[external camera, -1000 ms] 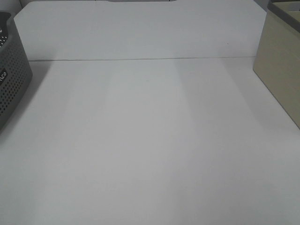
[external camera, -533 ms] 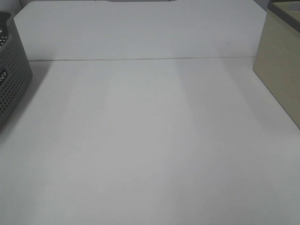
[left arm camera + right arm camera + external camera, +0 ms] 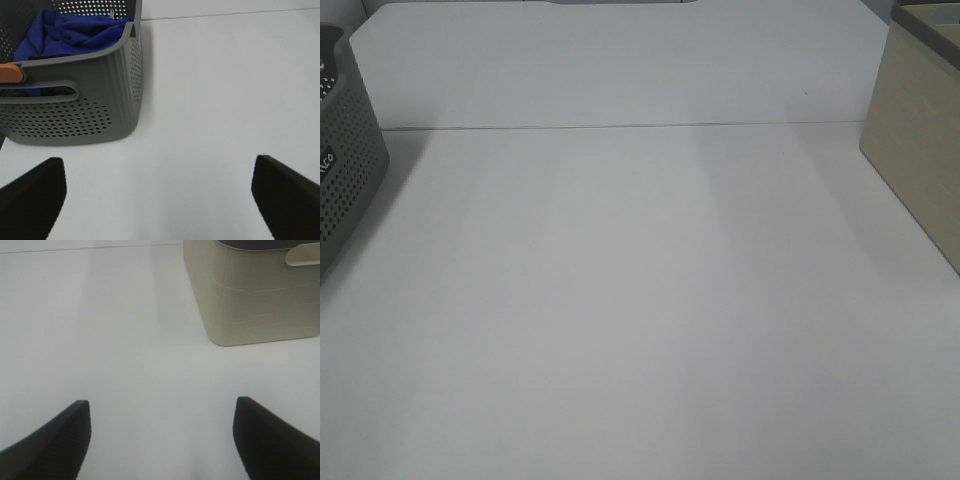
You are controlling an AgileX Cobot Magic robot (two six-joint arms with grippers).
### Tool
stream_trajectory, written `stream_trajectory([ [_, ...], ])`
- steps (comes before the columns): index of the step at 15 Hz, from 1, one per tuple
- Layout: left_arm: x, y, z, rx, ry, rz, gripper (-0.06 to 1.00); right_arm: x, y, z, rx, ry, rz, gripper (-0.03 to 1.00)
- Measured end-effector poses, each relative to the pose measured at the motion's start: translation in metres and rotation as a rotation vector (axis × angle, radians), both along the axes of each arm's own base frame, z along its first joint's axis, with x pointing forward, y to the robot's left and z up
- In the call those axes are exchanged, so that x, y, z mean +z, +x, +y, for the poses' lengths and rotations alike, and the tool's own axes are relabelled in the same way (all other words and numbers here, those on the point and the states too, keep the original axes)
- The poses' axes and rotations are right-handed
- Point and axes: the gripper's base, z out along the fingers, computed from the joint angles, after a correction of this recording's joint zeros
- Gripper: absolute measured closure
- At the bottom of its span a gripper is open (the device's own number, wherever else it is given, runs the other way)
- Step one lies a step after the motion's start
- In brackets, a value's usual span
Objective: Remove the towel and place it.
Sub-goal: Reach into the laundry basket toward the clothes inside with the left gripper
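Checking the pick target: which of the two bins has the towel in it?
The grey perforated basket on the left: the blue towel lies bunched inside. No towel shows at the beige solid-walled bin.

I find no change to report. Held against the overhead shots from a second and half a second back, nothing near the grey basket has moved, come or gone, and the table beside the basket looks the same. The towel inside the basket shows only in my present left wrist shot, so whether it has shifted I cannot tell.
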Motion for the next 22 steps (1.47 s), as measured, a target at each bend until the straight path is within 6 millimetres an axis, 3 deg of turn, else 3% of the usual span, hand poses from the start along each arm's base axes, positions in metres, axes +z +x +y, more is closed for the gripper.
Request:
stream_trajectory([
  [4, 0.035, 0.018, 0.001, -0.040, 0.067, 0.060, -0.01, 0.000, 0.000, 0.000, 0.000, 0.000, 0.000, 0.20],
  [7, 0.073, 0.047, 0.001, -0.105, 0.157, 0.136, -0.01, 0.000, 0.000, 0.000, 0.000, 0.000, 0.000, 0.20],
  [8, 0.085, 0.061, 0.001, -0.134, 0.186, 0.181, -0.01, 0.000, 0.000, 0.000, 0.000, 0.000, 0.000, 0.20],
  [9, 0.104, 0.089, 0.002, -0.231, 0.286, 0.286, -0.01, 0.000, 0.000, 0.000, 0.000, 0.000, 0.000, 0.20],
  [10, 0.107, 0.096, 0.002, -0.256, 0.311, 0.308, -0.01, 0.000, 0.000, 0.000, 0.000, 0.000, 0.000, 0.20],
  [13, 0.126, 0.143, 0.004, -0.394, 0.462, 0.360, -0.01, 0.000, 0.000, 0.000, 0.000, 0.000, 0.000, 0.20],
  [16, 0.135, 0.172, 0.007, -0.432, 0.524, 0.382, -0.01, 0.000, 0.000, 0.000, 0.000, 0.000, 0.000, 0.20],
  [17, 0.134, 0.197, 0.020, -0.429, 0.588, 0.439, -0.01, 0.000, 0.000, 0.000, 0.000, 0.000, 0.000, 0.20],
  [18, 0.134, 0.203, 0.023, -0.423, 0.603, 0.455, -0.01, 0.000, 0.000, 0.000, 0.000, 0.000, 0.000, 0.20],
  [22, 0.105, 0.260, 0.055, -0.375, 0.610, 0.639, -0.01, 0.000, 0.000, 0.000, 0.000, 0.000, 0.000, 0.20],
])
